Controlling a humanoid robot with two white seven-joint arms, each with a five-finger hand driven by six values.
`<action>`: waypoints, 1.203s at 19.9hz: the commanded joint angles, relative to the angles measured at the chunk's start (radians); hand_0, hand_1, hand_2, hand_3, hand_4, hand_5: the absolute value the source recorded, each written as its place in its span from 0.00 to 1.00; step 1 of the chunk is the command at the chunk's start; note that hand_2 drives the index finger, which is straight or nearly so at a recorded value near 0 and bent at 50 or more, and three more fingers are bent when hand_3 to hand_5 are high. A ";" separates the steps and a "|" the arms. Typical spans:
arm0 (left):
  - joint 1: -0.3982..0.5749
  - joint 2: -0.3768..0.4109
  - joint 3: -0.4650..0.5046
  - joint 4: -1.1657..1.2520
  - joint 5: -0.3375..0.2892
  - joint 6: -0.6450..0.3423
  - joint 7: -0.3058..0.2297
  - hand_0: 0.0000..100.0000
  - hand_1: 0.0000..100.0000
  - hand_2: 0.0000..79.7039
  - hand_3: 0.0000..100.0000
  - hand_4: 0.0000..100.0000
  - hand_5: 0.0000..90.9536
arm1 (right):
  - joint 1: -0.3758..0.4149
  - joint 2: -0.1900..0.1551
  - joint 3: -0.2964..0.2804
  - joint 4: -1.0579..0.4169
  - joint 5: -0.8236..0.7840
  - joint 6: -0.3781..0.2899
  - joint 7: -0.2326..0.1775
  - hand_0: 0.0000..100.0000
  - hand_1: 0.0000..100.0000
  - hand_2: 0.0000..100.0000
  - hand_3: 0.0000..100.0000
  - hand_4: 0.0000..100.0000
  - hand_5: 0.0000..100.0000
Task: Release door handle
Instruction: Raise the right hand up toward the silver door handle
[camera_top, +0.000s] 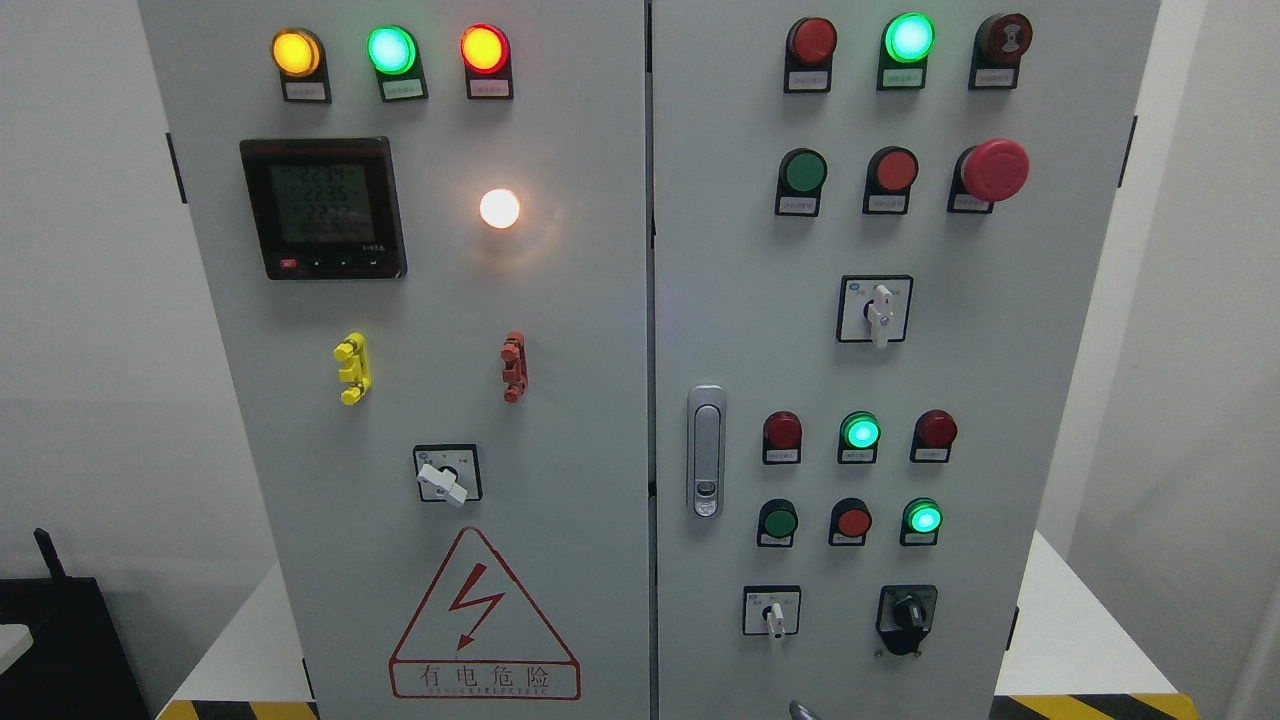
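Fingers cannot be made out, so their state cannot be told; only a small dark tip (800, 710) pokes up at the bottom edge.
Silver door handle (706, 451) sits flush on the right door (1000, 400), just right of the centre seam, long axis upright, keyhole at its lower end. Right of the handle are red and green buttons (860, 433); below it a selector switch (772, 611); left of it a warning triangle (484, 620).
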 joint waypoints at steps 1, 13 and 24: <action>0.000 0.001 -0.014 0.020 0.000 0.001 -0.001 0.12 0.39 0.00 0.00 0.00 0.00 | -0.003 -0.010 -0.005 -0.006 -0.001 0.001 -0.002 0.44 0.14 0.00 0.00 0.00 0.00; 0.000 0.000 -0.014 0.020 0.000 0.001 -0.001 0.12 0.39 0.00 0.00 0.00 0.00 | -0.113 0.053 -0.036 -0.018 0.816 0.000 -0.314 0.41 0.31 0.00 0.88 0.82 0.85; 0.000 0.001 -0.014 0.020 0.000 0.001 -0.001 0.12 0.39 0.00 0.00 0.00 0.00 | -0.283 0.104 0.055 0.019 1.217 0.299 -0.258 0.34 0.36 0.00 1.00 1.00 1.00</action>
